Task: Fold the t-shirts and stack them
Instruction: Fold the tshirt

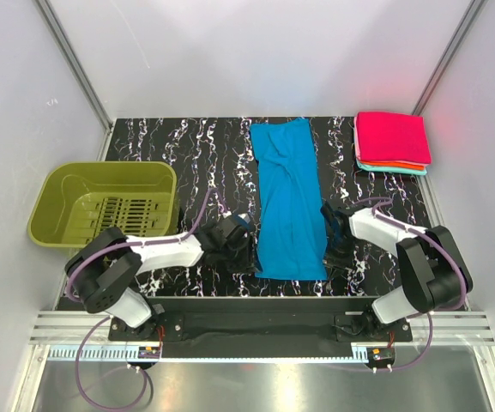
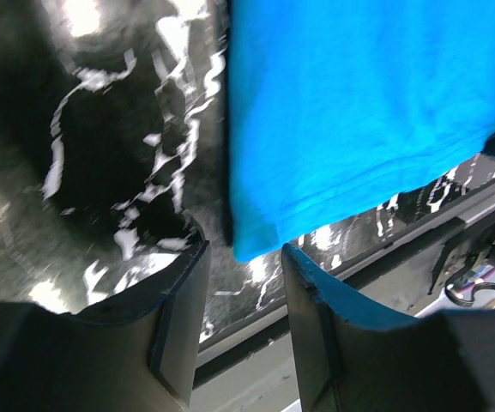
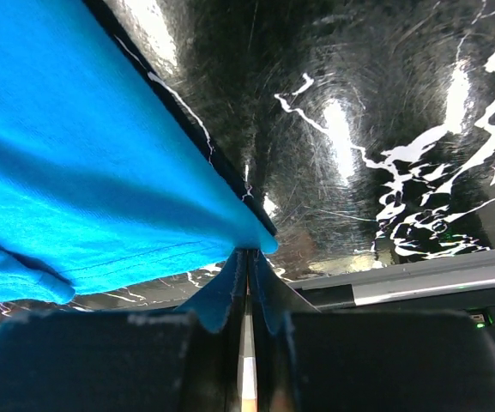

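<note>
A blue t-shirt (image 1: pixel 288 197) lies folded into a long strip down the middle of the black marbled table (image 1: pixel 187 154). My left gripper (image 1: pixel 240 242) sits at the shirt's near left corner. In the left wrist view it (image 2: pixel 245 253) is open, with the corner of the shirt (image 2: pixel 359 112) just in front of the gap between the fingertips. My right gripper (image 1: pixel 331 233) is at the shirt's near right edge. In the right wrist view it (image 3: pixel 249 253) is shut on the near right corner of the shirt (image 3: pixel 84 172), which is lifted slightly off the table.
A stack of folded shirts (image 1: pixel 391 140), pink on top over orange and teal, sits at the back right corner. An olive green basket (image 1: pixel 101 202) stands at the left edge. The table's metal front rail (image 1: pixel 256 322) runs just on the near side of both grippers.
</note>
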Robot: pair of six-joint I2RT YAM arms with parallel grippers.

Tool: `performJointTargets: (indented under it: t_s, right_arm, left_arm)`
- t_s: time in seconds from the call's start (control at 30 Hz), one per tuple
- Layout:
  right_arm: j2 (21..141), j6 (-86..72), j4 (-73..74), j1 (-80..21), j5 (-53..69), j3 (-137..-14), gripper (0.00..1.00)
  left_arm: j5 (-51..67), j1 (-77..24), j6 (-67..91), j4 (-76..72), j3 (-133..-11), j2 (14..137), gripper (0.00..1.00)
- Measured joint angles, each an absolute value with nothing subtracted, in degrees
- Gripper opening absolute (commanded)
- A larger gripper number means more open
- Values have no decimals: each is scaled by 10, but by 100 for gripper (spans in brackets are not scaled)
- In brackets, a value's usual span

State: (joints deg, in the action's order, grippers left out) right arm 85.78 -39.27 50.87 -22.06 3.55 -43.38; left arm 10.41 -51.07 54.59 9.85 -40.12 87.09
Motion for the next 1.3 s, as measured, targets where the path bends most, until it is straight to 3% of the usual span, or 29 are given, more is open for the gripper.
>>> performJointTargets:
  t_s: [0.2, 0.27, 0.4, 0.43, 0.57, 1.1, 1.17, 1.2, 1.3]
  right_arm:
    - [836, -394, 516, -221, 37, -435, 21]
    - [810, -396, 529, -221, 36, -441, 24]
    - [766, -396, 547, -220, 39, -466, 24]
    - [760, -396, 549, -220, 41, -472, 27]
    - [740, -393, 556, -220, 42, -483, 38]
    - [652, -410, 526, -220, 110, -381, 36]
    - [658, -410, 516, -220, 117, -375, 36]
    - [662, -410, 511, -220, 118, -372, 37]
    - [677, -410, 494, -220, 122, -366, 36]
  left_arm:
    - [109, -511, 547, 66, -408, 891, 45]
    - [110, -511, 547, 60, -409, 895, 40]
    - [115, -511, 550, 54, -415, 913, 12]
    - [116, -511, 550, 53, -416, 916, 0]
    - [119, -511, 552, 53, -417, 916, 0]
    - [58, -511, 545, 171, -365, 806, 0]
    - [59, -510, 549, 175, -359, 805, 6]
    - [58, -511, 549, 175, -359, 805, 19]
    - [60, -511, 550, 175, -359, 805, 32]
